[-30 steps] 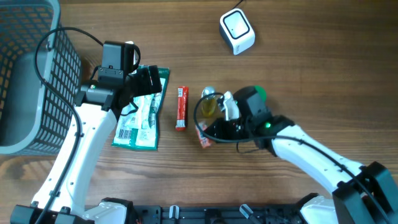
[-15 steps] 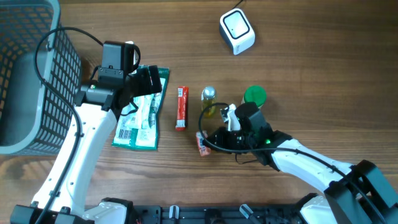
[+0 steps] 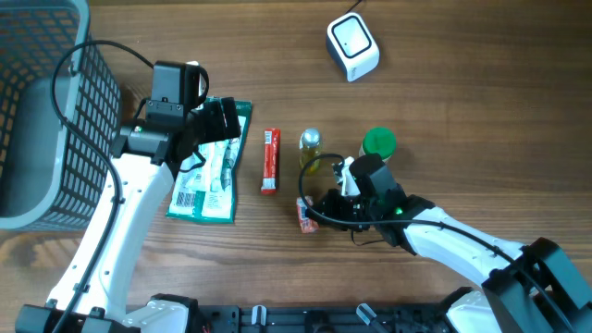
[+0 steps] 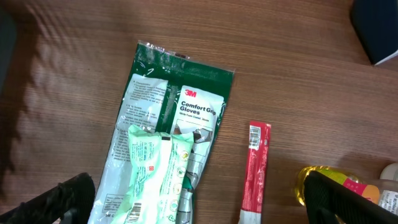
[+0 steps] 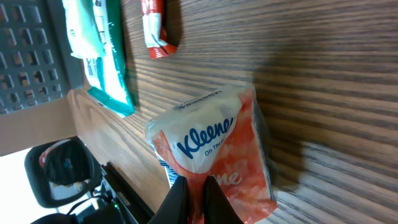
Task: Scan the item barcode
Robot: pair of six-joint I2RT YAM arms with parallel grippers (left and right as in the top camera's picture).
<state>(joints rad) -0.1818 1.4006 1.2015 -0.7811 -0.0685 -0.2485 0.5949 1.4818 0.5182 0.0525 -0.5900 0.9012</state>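
My right gripper [image 5: 196,188] is shut on the lower edge of an orange-and-white Kleenex tissue pack [image 5: 211,146], the item. The pack hangs tilted just above the wood. In the overhead view the pack [image 3: 304,215] is at the table's front middle, with the right gripper [image 3: 321,207] right beside it. The white box scanner [image 3: 352,46] stands far back, well away from the pack. My left gripper [image 4: 199,202] is open over a green glove packet [image 4: 186,102] and a pale green pack [image 4: 158,168], touching neither.
A red stick pack [image 3: 269,160], a yellow bottle [image 3: 310,148] and a green-capped item [image 3: 377,141] sit in a row mid-table. The grey wire basket [image 3: 37,111] stands at the far left. The glove packet [image 3: 205,180] lies beside the left arm.
The right gripper has pulled the tissue pack toward the front edge, uncovering the yellow bottle and the green cap. The left arm has not moved.
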